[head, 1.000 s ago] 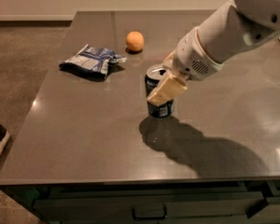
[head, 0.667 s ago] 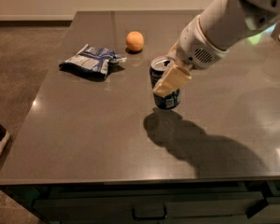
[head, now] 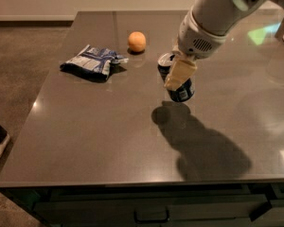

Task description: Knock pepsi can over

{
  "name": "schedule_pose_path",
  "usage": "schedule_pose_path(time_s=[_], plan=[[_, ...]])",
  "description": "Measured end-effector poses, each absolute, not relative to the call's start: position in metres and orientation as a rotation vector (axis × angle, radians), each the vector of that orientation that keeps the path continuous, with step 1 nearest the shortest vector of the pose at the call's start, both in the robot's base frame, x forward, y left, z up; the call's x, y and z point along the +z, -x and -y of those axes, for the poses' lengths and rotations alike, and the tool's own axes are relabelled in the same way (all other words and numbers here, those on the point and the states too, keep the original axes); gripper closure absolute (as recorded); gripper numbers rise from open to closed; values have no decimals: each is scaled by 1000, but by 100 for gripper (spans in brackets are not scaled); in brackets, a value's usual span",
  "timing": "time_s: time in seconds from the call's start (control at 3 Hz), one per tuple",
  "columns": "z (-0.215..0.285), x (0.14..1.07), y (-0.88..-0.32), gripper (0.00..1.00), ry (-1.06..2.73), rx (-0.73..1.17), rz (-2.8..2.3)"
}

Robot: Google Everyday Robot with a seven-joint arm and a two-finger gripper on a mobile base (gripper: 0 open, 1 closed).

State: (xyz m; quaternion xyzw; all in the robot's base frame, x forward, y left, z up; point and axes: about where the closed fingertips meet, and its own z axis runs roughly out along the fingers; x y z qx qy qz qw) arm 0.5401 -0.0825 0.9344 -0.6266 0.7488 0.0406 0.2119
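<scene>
1. The dark grey table (head: 109, 141) fills most of the view. Its glossy top runs from 12 o'clock down to a front edge at 6 o'clock, where a drawer handle (head: 151, 216) shows below the edge.
2. The robot arm (head: 213, 18), white and thick, comes in from 1 o'clock and slopes down toward the middle of the table.
3. The arm's shadow (head: 203, 150) lies on the tabletop at 5 o'clock from the can, dark and broad. Its rounded head ends just below the can's base.
4. A crumpled blue-and-white snack bag (head: 92, 63) lies flat at 10 o'clock from the table's middle, well apart from the can.
5. The gripper (head: 180, 74), pale beige at its tip, hangs at the arm's lower end, at 1 o'clock from the table's middle. It lies against the near side of the can. Its jaws are clamped on the can.
6. The pepsi can (head: 181, 92) is tilted. Its silver top points toward 10 o'clock and its dark blue base toward 5 o'clock. Whether the base touches the tabletop cannot be told.
7. An orange (head: 137, 41) sits at 11 o'clock from the can, between it and the bag, touching neither.
</scene>
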Motion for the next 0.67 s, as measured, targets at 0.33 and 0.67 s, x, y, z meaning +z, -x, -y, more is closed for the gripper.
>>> schedule_pose_path(time_s=[0.33, 0.67], plan=[[95, 931, -549, 100, 1836, -34, -2104], [106, 922, -554, 100, 1908, -135, -2130]])
